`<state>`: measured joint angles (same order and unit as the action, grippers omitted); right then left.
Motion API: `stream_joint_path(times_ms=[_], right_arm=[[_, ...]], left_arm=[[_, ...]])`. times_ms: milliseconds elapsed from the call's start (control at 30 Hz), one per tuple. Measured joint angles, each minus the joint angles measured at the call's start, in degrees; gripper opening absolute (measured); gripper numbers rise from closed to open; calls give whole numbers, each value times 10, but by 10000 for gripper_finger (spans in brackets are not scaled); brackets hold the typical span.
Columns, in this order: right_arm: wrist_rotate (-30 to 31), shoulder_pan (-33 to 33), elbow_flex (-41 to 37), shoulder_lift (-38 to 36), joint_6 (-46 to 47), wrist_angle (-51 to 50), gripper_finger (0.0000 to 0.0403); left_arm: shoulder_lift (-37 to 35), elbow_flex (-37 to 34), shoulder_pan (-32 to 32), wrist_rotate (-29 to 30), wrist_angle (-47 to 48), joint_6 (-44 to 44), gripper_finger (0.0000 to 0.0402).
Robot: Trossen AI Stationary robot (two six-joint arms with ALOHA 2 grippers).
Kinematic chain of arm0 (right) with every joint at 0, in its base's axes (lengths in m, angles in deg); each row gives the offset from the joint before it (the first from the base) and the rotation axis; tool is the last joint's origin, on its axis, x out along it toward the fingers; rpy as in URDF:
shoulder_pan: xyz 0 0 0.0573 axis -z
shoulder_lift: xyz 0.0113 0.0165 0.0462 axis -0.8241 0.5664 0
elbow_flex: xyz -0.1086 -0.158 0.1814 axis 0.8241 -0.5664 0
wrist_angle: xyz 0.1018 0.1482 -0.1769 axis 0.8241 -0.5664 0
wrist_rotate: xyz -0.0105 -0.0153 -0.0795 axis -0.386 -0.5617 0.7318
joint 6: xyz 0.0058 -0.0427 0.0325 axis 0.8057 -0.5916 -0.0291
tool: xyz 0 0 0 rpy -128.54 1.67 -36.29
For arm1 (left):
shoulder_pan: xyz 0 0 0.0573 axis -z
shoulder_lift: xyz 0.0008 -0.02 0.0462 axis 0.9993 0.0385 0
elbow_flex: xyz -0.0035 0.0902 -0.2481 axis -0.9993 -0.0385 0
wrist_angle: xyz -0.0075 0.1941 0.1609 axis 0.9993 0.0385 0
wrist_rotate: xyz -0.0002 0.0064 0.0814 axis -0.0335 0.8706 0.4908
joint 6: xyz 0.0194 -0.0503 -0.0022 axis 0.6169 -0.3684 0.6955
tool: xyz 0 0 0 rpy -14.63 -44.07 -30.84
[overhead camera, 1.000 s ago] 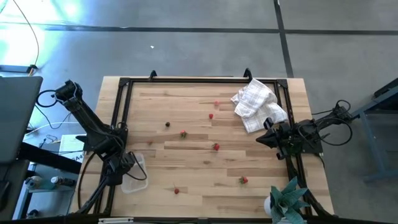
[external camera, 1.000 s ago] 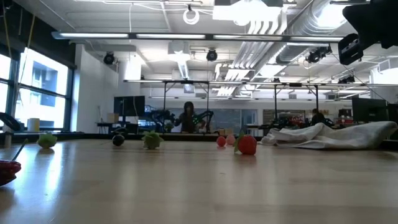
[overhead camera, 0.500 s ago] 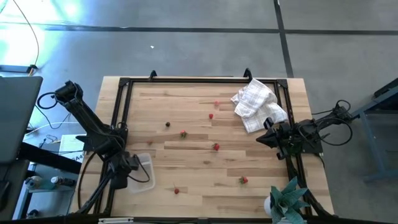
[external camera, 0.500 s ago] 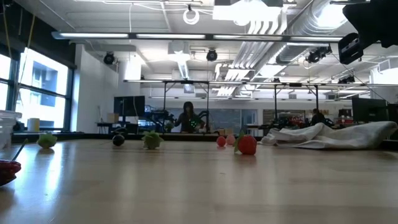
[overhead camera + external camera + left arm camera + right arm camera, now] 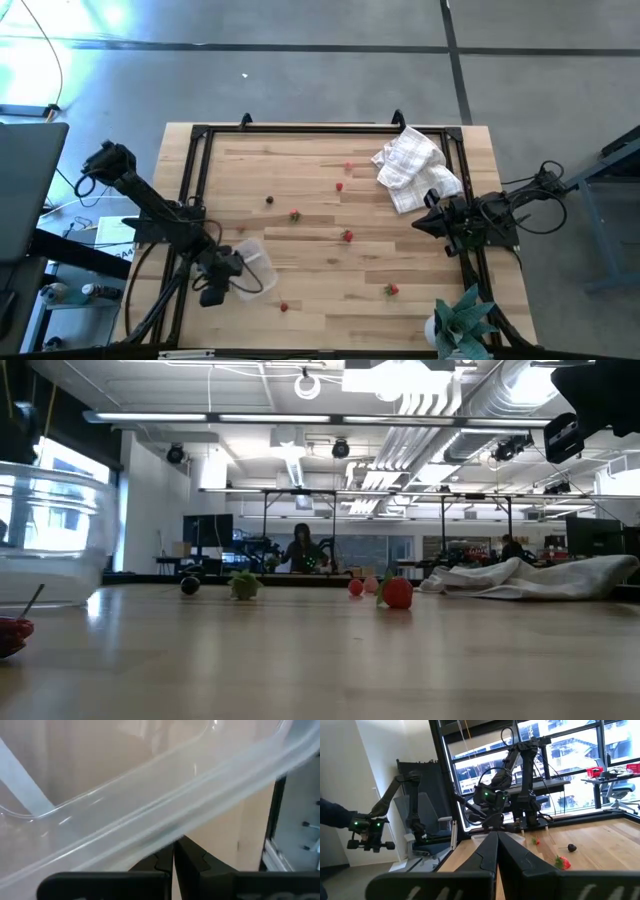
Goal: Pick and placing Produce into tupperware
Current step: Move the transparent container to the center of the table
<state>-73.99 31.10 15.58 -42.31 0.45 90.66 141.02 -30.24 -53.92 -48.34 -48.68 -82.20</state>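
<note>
The tupperware (image 5: 254, 268) is a clear rectangular container near the table's left-near corner; it also shows large in the low view as the tupperware (image 5: 48, 530). My left gripper (image 5: 231, 268) sits at its left side, shut and pushing against it. The produce lies scattered as small red berries (image 5: 347, 236) (image 5: 391, 290) (image 5: 284, 307) (image 5: 295, 214) and one dark piece (image 5: 269, 199). My right gripper (image 5: 424, 222) waits shut near the right edge, touching nothing. My left gripper (image 5: 173, 851) pushes against the tupperware, on the side toward the table's left edge, with the two fingers shut. The fingers come mostly down from above, tilted a little from the table's left. Whether the base is on the wood or lifted, I cannot tell.
A white checked cloth (image 5: 415, 168) lies crumpled at the far-right corner. A green plant (image 5: 465, 320) stands at the near-right corner. A black frame (image 5: 300, 128) borders the table. One red berry (image 5: 10, 632) lies close by the container.
My left gripper has moved toward the table's right, away from the left-near edge, taking the tupperware with it. The container is farther in from the edge than before and has come into the low view. My right arm has kept still.
</note>
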Motion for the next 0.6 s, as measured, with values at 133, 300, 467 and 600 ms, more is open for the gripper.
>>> stream_joint_path(times_ms=[133,300,467,600], right_arm=[[0,0,0,0,0,0,0],[0,0,0,0,0,0,0],[0,0,0,0,0,0,0],[0,0,0,0,0,0,0]], left_arm=[[14,1,-54,0,-8,56,3],[17,12,-113,12,-6,123,3],[17,39,-153,20,11,200,3],[17,57,-178,37,19,252,3]])
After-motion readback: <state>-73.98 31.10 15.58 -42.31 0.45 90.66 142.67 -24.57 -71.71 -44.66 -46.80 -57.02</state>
